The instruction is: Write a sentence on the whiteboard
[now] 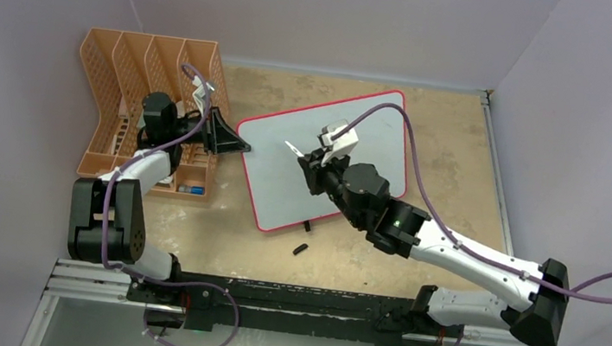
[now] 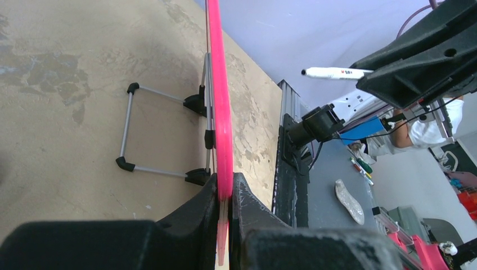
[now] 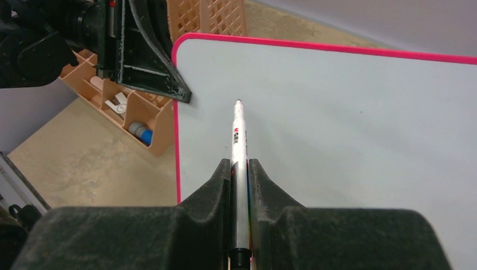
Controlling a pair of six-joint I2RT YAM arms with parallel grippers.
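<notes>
Standing propped on the tan worktop point(image 1: 453, 146), the large white rectangular whiteboard with a red-pink rim point(image 1: 284, 184) has its left edge pinched between the closed fingers of the left hand point(image 2: 225, 188). The right hand point(image 3: 241, 169) is clamped around a slim white marker pen point(image 3: 238, 126), its tip over the whiteboard's face near that edge; contact cannot be told. A small black piece point(image 1: 301, 249) lies on the worktop just before the whiteboard.

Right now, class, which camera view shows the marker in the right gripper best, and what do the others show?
The right wrist view: the marker runs up the centre, close, clamped in the right gripper over the whiteboard. Top external shows only a small white sliver; left wrist shows it side-on, far off.
</notes>
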